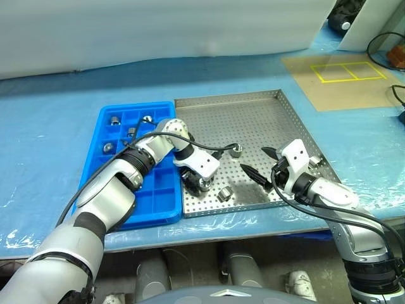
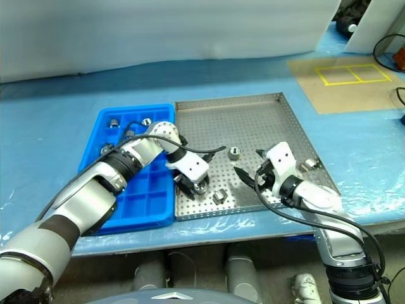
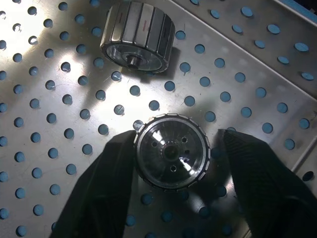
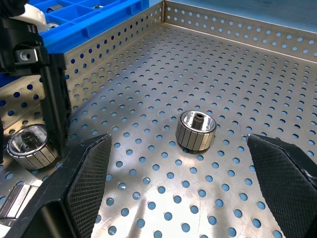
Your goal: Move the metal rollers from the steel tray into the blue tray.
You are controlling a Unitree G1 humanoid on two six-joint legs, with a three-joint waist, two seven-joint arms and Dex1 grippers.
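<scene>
A large square tray of grey perforated sheet steel (image 1: pixel 253 120) is seen on a worktop covered in blue sheeting (image 1: pixel 50 126), with a bright blue plastic tray divided into small square compartments (image 1: pixel 158 190) touching its left rim. The left gripper (image 1: pixel 197 185) is pointed down at the steel tray's near left corner, its two black fingers (image 3: pixel 106 191) set on either side of a small shiny ribbed metal roller (image 3: pixel 172 151) standing on end; the fingers are partly closed, one against the roller's rim and the other just beside it. A second roller (image 3: pixel 138 35) is lying on its side nearby. The right gripper (image 4: pixel 181 188) is held low over the steel tray's near right part, its fingers spread wide and empty, with another roller (image 4: pixel 196 130) standing ahead of them. Several rollers (image 1: pixel 114 120) are seen in the blue tray's far compartments.
</scene>
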